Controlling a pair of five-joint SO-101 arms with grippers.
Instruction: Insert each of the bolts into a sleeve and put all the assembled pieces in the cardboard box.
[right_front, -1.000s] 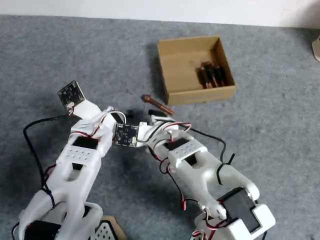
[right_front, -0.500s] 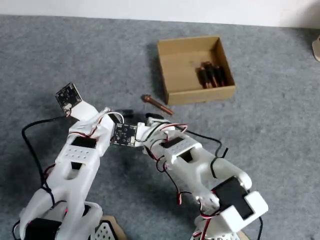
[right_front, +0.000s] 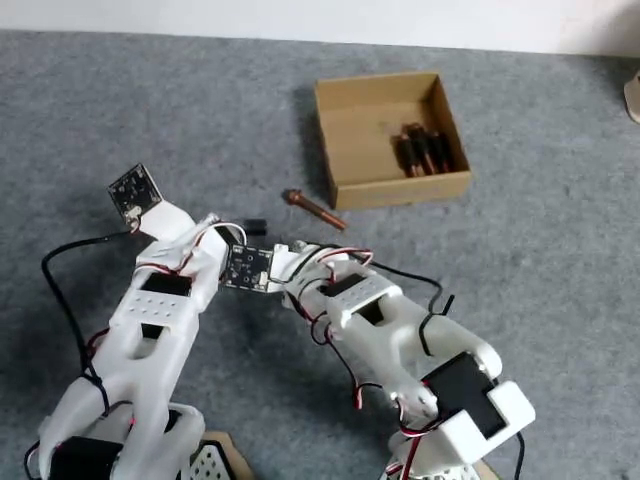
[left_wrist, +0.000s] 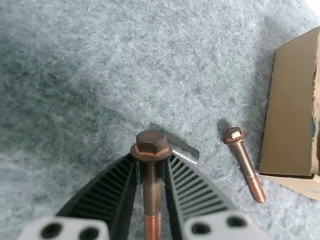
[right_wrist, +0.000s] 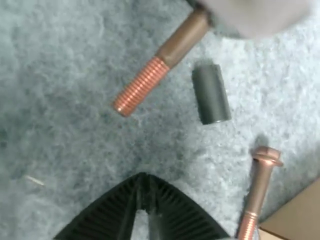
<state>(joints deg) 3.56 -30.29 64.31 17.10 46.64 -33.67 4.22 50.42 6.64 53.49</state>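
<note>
My left gripper (left_wrist: 150, 161) is shut on a copper bolt (left_wrist: 149, 150), head pointing away from the wrist. Its threaded end (right_wrist: 136, 94) hangs above the carpet in the right wrist view. A dark sleeve (left_wrist: 184, 151) lies on the carpet just beyond the held bolt, also seen as the sleeve (right_wrist: 211, 98) and the sleeve (right_front: 255, 227). A second bolt (right_front: 313, 210) lies loose near the cardboard box (right_front: 345, 140). Assembled pieces (right_front: 421, 149) rest inside the box. My right gripper (right_wrist: 144, 186) is shut with nothing in it, a little short of the sleeve.
Grey carpet covers the table. The box wall (left_wrist: 295, 110) stands close beyond the loose bolt (left_wrist: 244, 164). Both arms crowd together in the middle, their wrists almost touching near the right arm's camera board (right_front: 248, 268). Open carpet lies to the far left and right.
The right gripper has come down a little to the carpet. The left arm has barely moved, still holding its bolt.
</note>
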